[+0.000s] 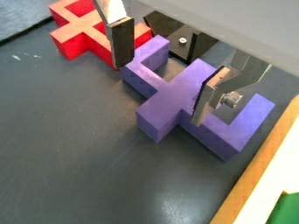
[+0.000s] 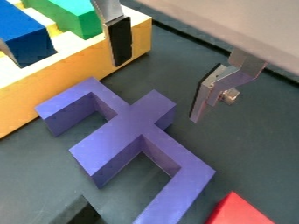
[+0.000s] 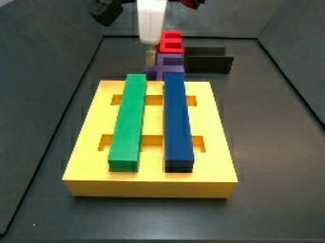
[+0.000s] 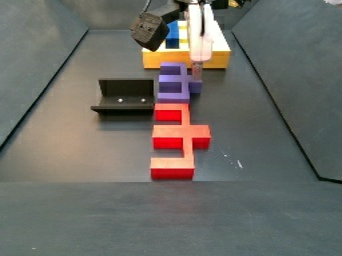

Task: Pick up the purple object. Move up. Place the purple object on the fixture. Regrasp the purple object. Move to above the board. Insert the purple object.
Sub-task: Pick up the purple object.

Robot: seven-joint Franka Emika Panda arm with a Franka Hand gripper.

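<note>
Board (image 3: 152, 176), yellow, carries the green bar (image 3: 129, 121) and blue bar (image 3: 178, 121) in its slots, leaving room, I judge, for two more pieces. Purple object (image 2: 128, 144) lies flat on the floor just beyond the board's far edge, beside the red block (image 4: 174, 140). Fixture (image 4: 127, 97) stands apart, unoccupied. Gripper (image 2: 163, 74), which I hold low over the purple object, has its jaws spread wide astride the stem, gripping nothing; I judge pickup is pending.
</note>
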